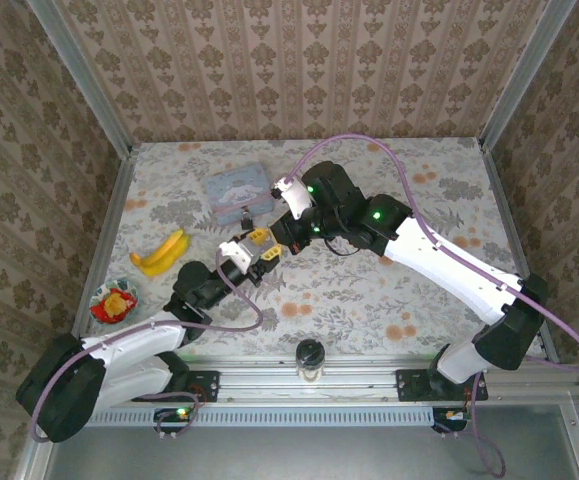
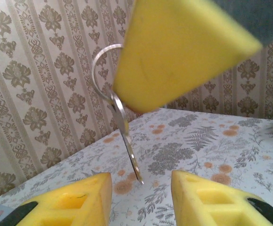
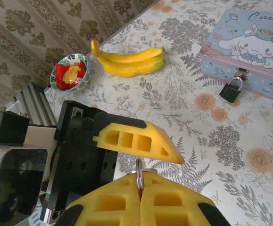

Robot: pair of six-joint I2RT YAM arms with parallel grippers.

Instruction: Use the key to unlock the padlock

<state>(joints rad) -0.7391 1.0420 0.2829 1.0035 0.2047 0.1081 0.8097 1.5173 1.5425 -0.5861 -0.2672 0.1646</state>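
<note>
Near edge: small glass bottle [image 1: 310,357] with black cap stands by the rail, not involved.

Mid-table, the two grippers meet. Right gripper [image 3: 140,190] has its yellow fingers pressed together on the key ring [image 3: 139,176]. From the left wrist view the key [image 2: 127,136] hangs down off that ring, blade pointing at the table. Left gripper [image 2: 141,178] is partly open and closing, one finger on each side of the hanging key, touching nothing as far as I can see. One left finger [image 3: 136,140] sits just above the right fingers in the right wrist view. Looks like a handover or regrip of the key, judging by the pose.

Farther out: padlock [image 3: 230,89] hangs from the hasp of the pale blue tin [image 3: 259,52], shackle looks shut through it, body resting on the table just in front of the tin. It is well apart from both grippers. Bananas [image 3: 131,61] and a bowl of snacks [image 3: 70,75] lie off to the side.

Progress: key is picked up and off the table, that part is done. Left to do: get a firm grip on the key itself, carry it to the padlock, steady the lock, insert, turn, pop the shackle. Early stage, I'd say
</note>
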